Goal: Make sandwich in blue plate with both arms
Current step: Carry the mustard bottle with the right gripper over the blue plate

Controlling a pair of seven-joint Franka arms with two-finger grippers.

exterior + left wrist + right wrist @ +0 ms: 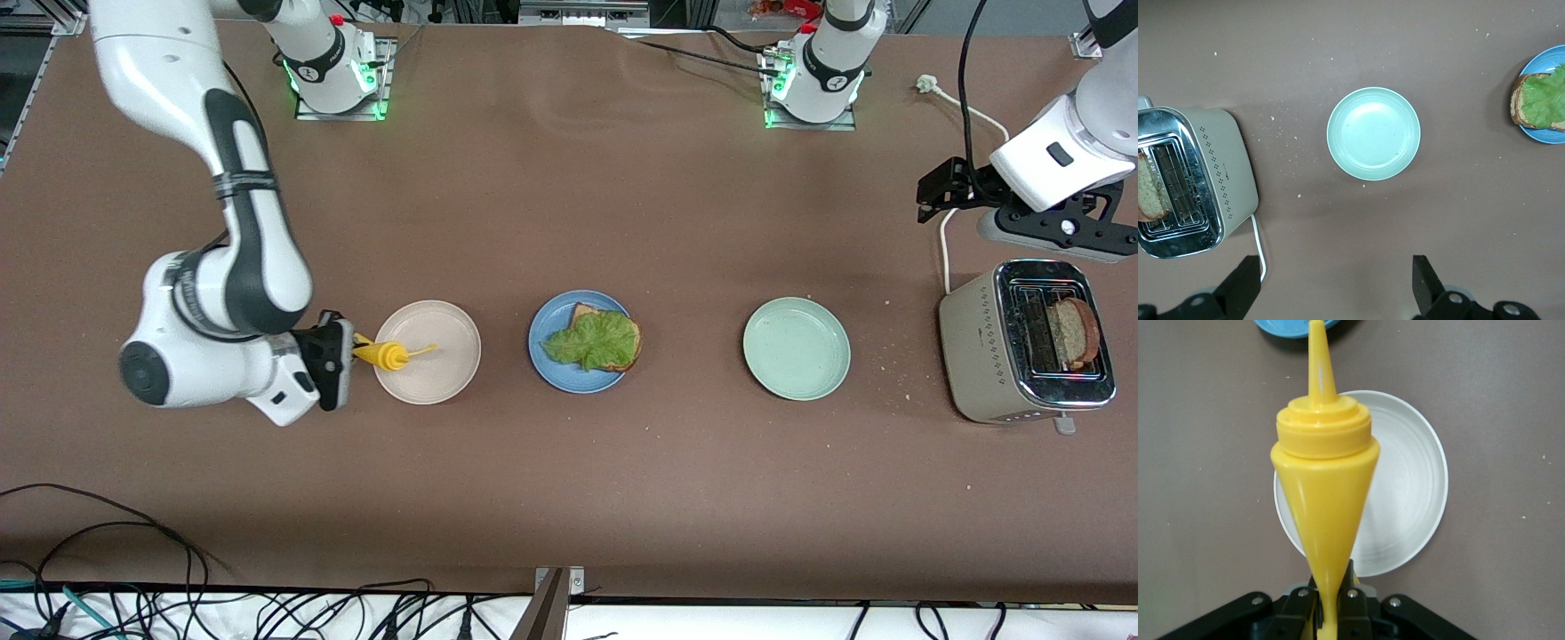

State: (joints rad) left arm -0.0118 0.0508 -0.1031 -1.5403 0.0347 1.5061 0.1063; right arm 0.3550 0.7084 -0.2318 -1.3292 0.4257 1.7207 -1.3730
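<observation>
R gripper (348,351), mid-left of frame, pinches yellow squeeze bottle (384,355) over beige plate (428,352). Blue plate (553,333) at center holds bread slice (622,325) w/ lettuce leaf (591,341) on top. L gripper (1335,287), jaws spread, waits above toaster (1022,347); 2nd slice (1073,332) in toaster.

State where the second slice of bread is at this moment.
The bread slice stands in a slot of the toaster at the left arm's end of the table, beside the pale green plate; the open left gripper hangs above.
</observation>
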